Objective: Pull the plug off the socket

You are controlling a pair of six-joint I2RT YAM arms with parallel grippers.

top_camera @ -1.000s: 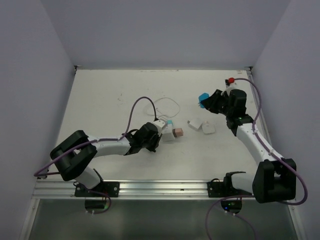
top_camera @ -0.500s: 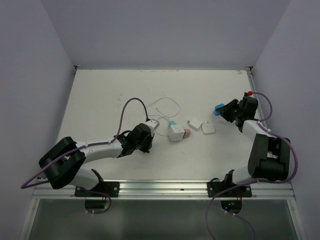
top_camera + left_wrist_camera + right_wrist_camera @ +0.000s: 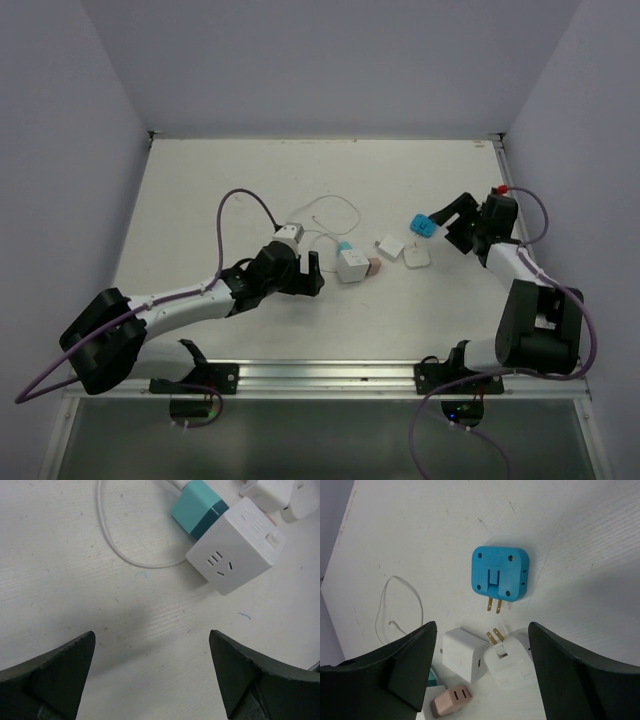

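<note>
fingers [image 3: 55, 675] of the left gripper [image 3: 151, 642] stand spread wide and grasp nothing; only bare table [image 3: 200, 200] shows between them. the socket [image 3: 235, 552] rests on the table near its middle, just ahead of these fingers and off to their right, touching neither. a teal plug [image 3: 197, 507] sits in its far face, with a white cable [image 3: 112, 545] curling away, and a pink plug [image 3: 373, 267] sits against the side that faces the right arm. the line from teal plug to socket runs diagonally across the left wrist view, so the jaws would likely have to shift forward and right to straddle the block. the left arm is stretched low across the table and is clearly the nearer one. the right gripper [image 3: 482, 627] is likewise released and empty. below it a blue plug [image 3: 501, 575] lies flat, prongs bare, well apart from the socket and near two white square plugs [image 3: 465, 652]. the right arm runs along the table's right edge, wrist turned inward.
</note>
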